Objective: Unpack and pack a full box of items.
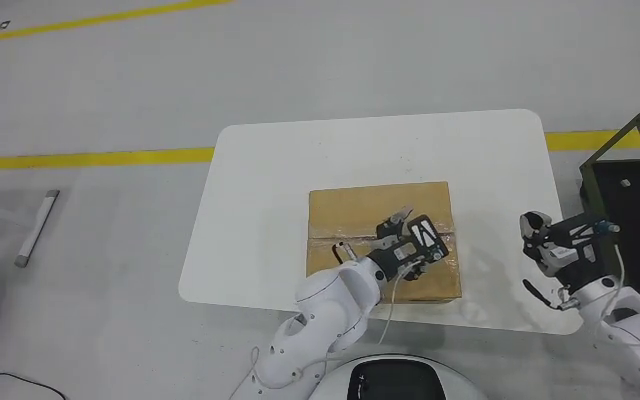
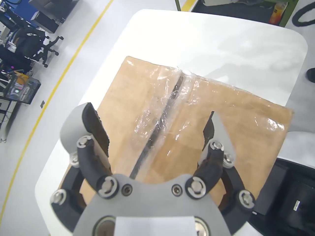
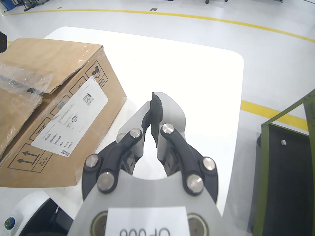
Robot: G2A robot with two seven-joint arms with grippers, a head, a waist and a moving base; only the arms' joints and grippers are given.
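Note:
A brown cardboard box (image 1: 370,215) stands in the middle of the white table (image 1: 280,180). Its top flaps are closed, and clear tape (image 2: 169,104) lies wrinkled along a dark centre seam. My left gripper (image 1: 393,232) hovers over the box top, near the seam. In the left wrist view this gripper (image 2: 152,126) is open, with nothing between its fingers (image 2: 96,124). My right gripper (image 1: 533,228) is beside the box, over the table's right edge. Seen from its own wrist, the right gripper (image 3: 153,110) is shut and empty, and the box (image 3: 61,57) shows a white label (image 3: 71,121) on its side.
A green metal cart (image 1: 612,190) stands just off the table's right side, close to the right arm (image 3: 283,160). Bare table surface (image 3: 184,74) lies between the box and the cart. Yellow floor lines and office chairs are farther off.

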